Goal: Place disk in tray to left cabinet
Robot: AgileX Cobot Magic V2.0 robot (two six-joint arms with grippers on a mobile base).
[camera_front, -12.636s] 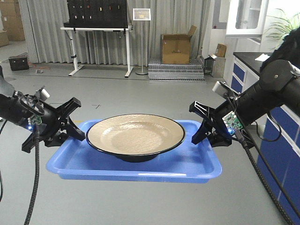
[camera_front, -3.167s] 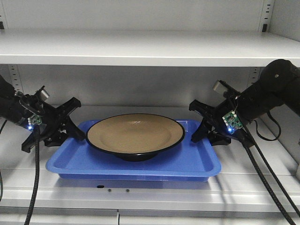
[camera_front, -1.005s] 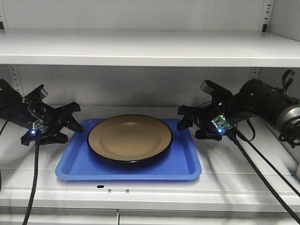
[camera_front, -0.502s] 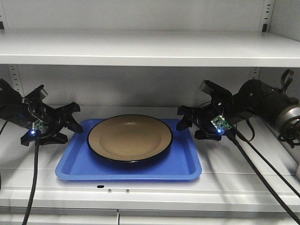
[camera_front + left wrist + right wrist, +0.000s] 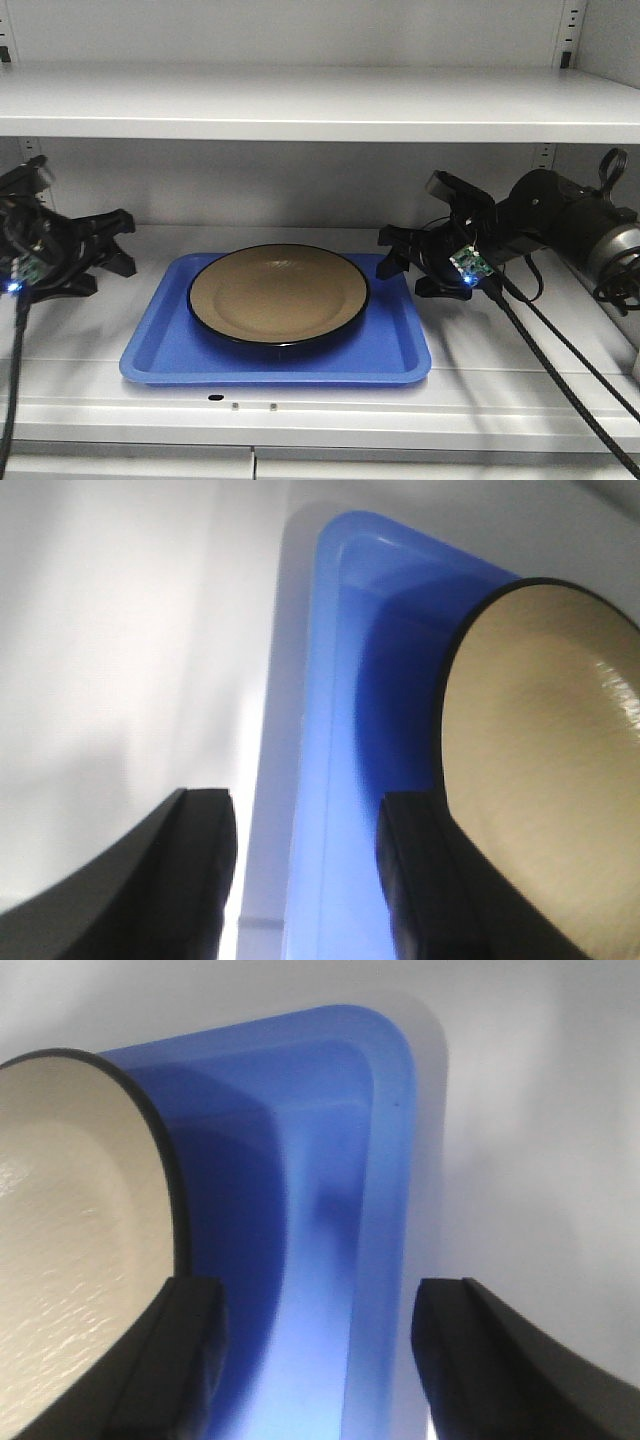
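Note:
The tan disk [image 5: 278,292] with a black rim lies flat in the blue tray [image 5: 275,362]. The tray rests on the lower shelf of the white left cabinet [image 5: 480,400]. My left gripper [image 5: 122,245] is open and empty, apart from the tray's left edge. My right gripper [image 5: 386,255] is open and empty at the tray's far right corner. In the left wrist view the open gripper [image 5: 305,830] frames the tray's rim [image 5: 340,730], with the disk [image 5: 540,740] to its right. In the right wrist view the open gripper [image 5: 320,1310] frames the tray's rim [image 5: 385,1160], with the disk [image 5: 70,1210] to its left.
A wide white upper shelf [image 5: 300,105] hangs above the tray. Slotted peg strips [image 5: 545,155] run down the back wall. The right arm's cables [image 5: 560,350] trail over the shelf's front right. Bare shelf lies on both sides of the tray.
My left gripper has drawn back to the left, away from the tray's edge. The tray and the disk have been set down on the shelf, and the right gripper has let go.

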